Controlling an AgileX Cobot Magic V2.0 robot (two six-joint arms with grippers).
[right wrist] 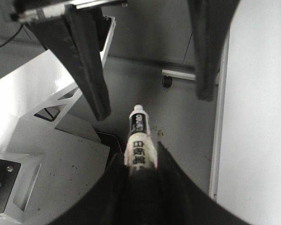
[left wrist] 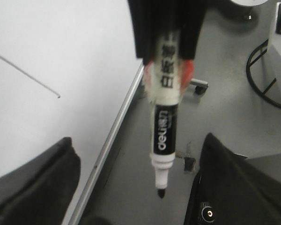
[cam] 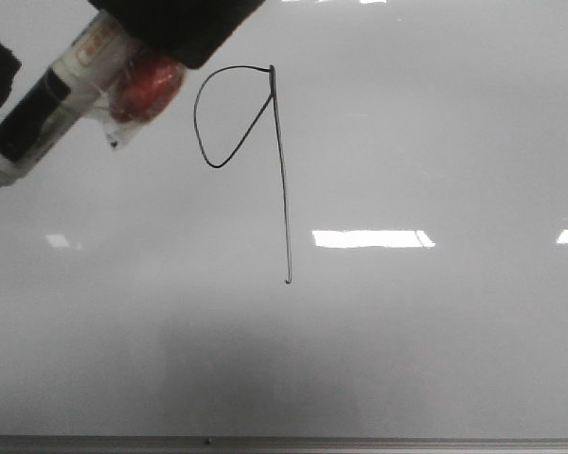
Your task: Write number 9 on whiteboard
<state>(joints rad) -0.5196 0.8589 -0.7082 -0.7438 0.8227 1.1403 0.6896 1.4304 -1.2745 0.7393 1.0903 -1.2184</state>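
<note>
9 (cam: 256,142) on whiteboard (cam: 435,340), upper centre in front view — thin black line, teardrop loop joined at top to long straight stem running down, tiny hook at foot. Stem end also visible in left wrist view. Right gripper (left wrist: 167,51) clamped on marker (left wrist: 165,122), tip bare, lifted off board, past frame edge. Left gripper (right wrist: 150,101) — jaws spread, holding nothing.

The marker (cam: 47,104) has its tip cut off by the front view's left edge.
</note>
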